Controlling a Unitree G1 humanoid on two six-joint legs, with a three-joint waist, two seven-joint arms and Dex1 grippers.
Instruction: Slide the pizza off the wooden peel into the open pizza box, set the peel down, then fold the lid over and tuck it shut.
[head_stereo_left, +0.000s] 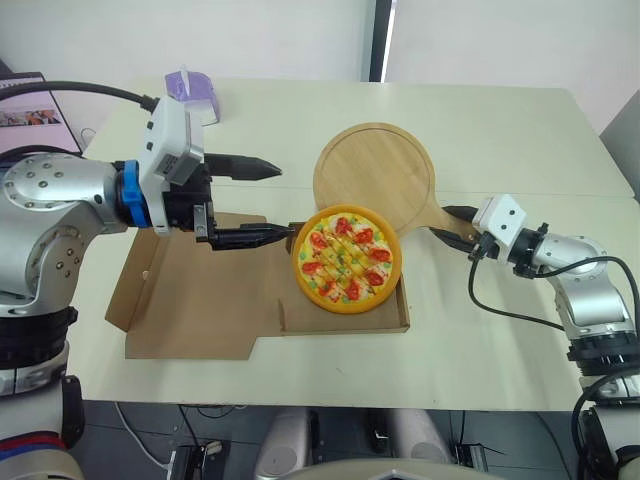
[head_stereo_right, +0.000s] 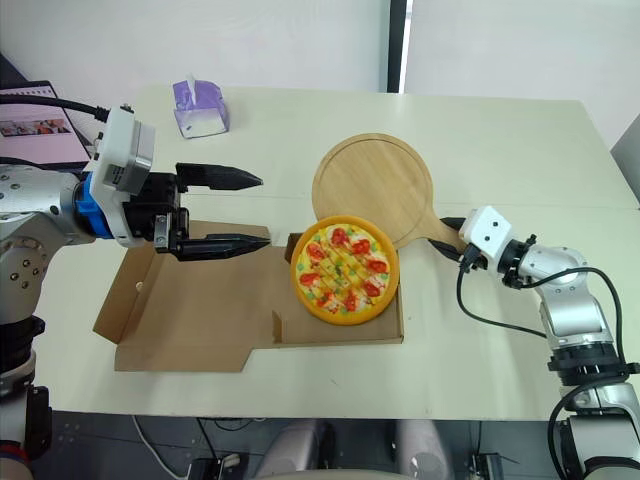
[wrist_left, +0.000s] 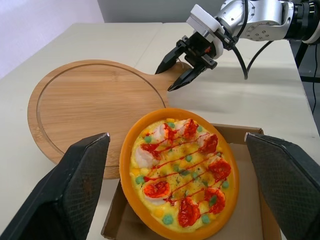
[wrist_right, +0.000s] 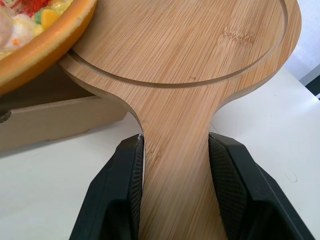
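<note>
Pizza (head_stereo_left: 346, 259): mostly over box (head_stereo_left: 345, 322) base, far edge overlapping peel (head_stereo_left: 375, 170) rim. Right tool (head_stereo_left: 443, 222): clamped on peel handle. Left tool (head_stereo_left: 284, 201): fingers wide apart beside pizza. Handling: hold peel up off bench (head_stereo_left: 480, 130) by its handle, left tool clear of pizza

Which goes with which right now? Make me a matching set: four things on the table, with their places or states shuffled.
Things:
1. pizza
2. peel
3. lid
4. tissue box

Places or states:
A. far left part of the table
B. handle gripped by the right tool
C. lying open and flat, left of the tray
D. in the tray, rim overlapping the peel

Pairs: 1-D, 2-B, 3-C, 4-A
</note>
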